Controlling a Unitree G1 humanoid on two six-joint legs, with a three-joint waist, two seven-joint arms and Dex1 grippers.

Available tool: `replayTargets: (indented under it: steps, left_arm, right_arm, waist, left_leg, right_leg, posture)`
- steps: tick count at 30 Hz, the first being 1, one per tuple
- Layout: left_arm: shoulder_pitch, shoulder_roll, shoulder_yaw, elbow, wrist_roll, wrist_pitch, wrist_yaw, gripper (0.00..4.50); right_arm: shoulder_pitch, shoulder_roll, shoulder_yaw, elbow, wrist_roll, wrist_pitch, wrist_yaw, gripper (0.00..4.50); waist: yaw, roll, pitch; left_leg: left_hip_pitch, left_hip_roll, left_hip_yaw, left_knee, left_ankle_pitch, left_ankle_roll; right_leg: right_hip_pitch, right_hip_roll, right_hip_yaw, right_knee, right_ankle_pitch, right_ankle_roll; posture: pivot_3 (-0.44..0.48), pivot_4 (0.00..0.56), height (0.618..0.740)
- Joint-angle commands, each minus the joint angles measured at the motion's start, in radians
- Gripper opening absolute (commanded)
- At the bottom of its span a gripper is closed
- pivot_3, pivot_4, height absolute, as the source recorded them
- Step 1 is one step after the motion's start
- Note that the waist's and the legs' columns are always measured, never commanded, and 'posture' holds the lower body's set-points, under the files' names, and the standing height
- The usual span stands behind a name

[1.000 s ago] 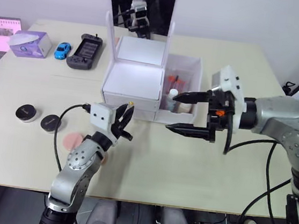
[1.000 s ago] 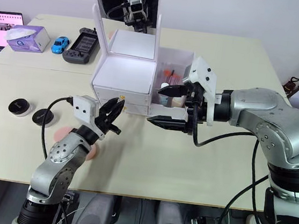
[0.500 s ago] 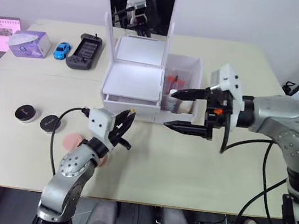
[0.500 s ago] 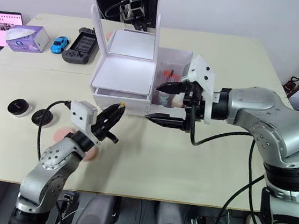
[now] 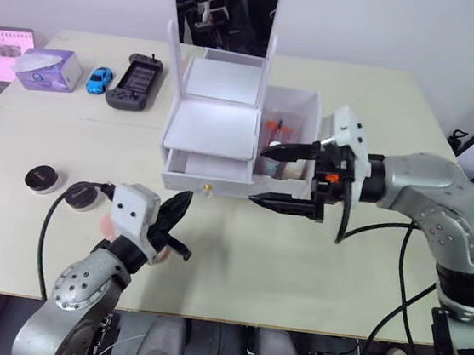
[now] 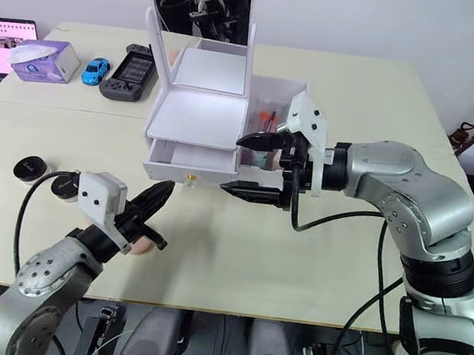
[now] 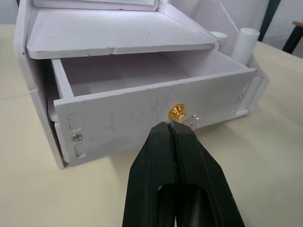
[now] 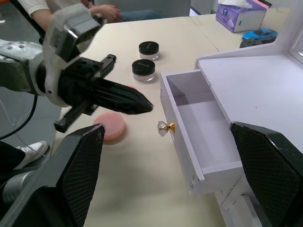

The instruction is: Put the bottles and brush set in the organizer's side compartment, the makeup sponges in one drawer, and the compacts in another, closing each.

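Note:
The white organizer [image 5: 213,128] stands mid-table under its mirror. Its upper drawer [image 7: 142,116] is pulled out and empty, gold knob [image 7: 176,112] forward. My left gripper [image 5: 185,199] is shut, holding nothing, its tips just short of that knob. In front of the side compartment [image 5: 309,109] my right gripper [image 5: 271,175] hangs wide open. The bottles' white caps [image 7: 249,35] and the brush set [image 5: 275,129] sit inside that compartment. A pink makeup sponge [image 8: 109,126] lies below my left gripper. The two compacts [image 5: 41,178] [image 5: 81,196] rest at the left.
At the back left are a purple tissue box [image 5: 48,68], a blue toy car [image 5: 100,79] and a dark game controller [image 5: 135,81]. A person's hand [image 8: 106,9] shows beyond the table's left side.
My left gripper has drawn back toward me and the upper drawer has slid out with it. The tips now sit off the knob. My right gripper has shifted slightly left.

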Motion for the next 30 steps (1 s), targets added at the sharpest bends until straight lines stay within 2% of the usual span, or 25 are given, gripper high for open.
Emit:
replayTargets:
  steps: [1,2,5,11,22,30]
  left_arm:
    - [-0.018,-0.003,0.02,-0.054,-0.059,0.027,0.009,0.04]
    - [-0.024,-0.005,0.02,-0.055,-0.069,0.034,0.011,0.04]
    - [-0.048,-0.016,0.022,-0.055,-0.116,0.04,0.009,0.82]
    - [-0.034,-0.007,-0.041,-0.042,-0.027,0.013,0.049,3.88]
    - [0.03,-0.1,-0.209,-0.081,0.157,-0.013,0.211,3.88]
    - [0.047,-0.121,-0.249,-0.037,0.233,-0.079,0.227,3.88]
  right_arm:
    - [-0.023,0.011,-0.006,-0.006,-0.006,-0.025,0.01,4.5]
    - [-0.024,0.013,-0.005,-0.005,-0.008,-0.025,0.011,4.5]
    - [-0.021,0.011,-0.012,-0.006,-0.01,-0.024,0.013,4.5]
    - [-0.017,0.002,-0.02,-0.024,-0.001,-0.01,0.008,4.5]
    - [-0.046,0.004,-0.007,-0.026,0.018,0.024,0.026,4.5]
    - [-0.059,0.013,-0.002,-0.028,0.016,0.031,0.021,4.5]
  waist:
    - [0.001,0.0,0.0]
    - [0.002,0.0,0.0]
    - [0.003,0.0,0.0]
    - [0.0,0.0,0.0]
    - [0.002,0.0,0.0]
    - [0.003,0.0,0.0]
  left_leg:
    - [0.0,0.0,0.0,0.0,0.0,0.0]
    - [0.0,0.0,0.0,0.0,0.0,0.0]
    - [0.0,0.0,0.0,0.0,0.0,0.0]
    - [0.0,0.0,0.0,0.0,0.0,0.0]
    - [0.0,0.0,0.0,0.0,0.0,0.0]
    - [-0.001,0.0,0.0,0.0,0.0,0.0]
  right_leg:
    - [0.0,0.0,0.0,0.0,0.0,0.0]
    - [0.0,0.0,0.0,0.0,0.0,0.0]
    - [0.0,0.0,0.0,0.0,0.0,0.0]
    - [0.0,0.0,0.0,0.0,0.002,-0.003]
    - [0.0,0.0,0.0,0.0,0.0,0.0]
    - [0.0,0.0,0.0,-0.001,0.0,0.0]
  posture:
    - [0.0,0.15,0.74]
    - [0.0,0.15,0.74]
    - [0.0,0.15,0.74]
    - [0.0,0.15,0.74]
    - [0.0,0.15,0.74]
    - [0.0,0.15,0.74]
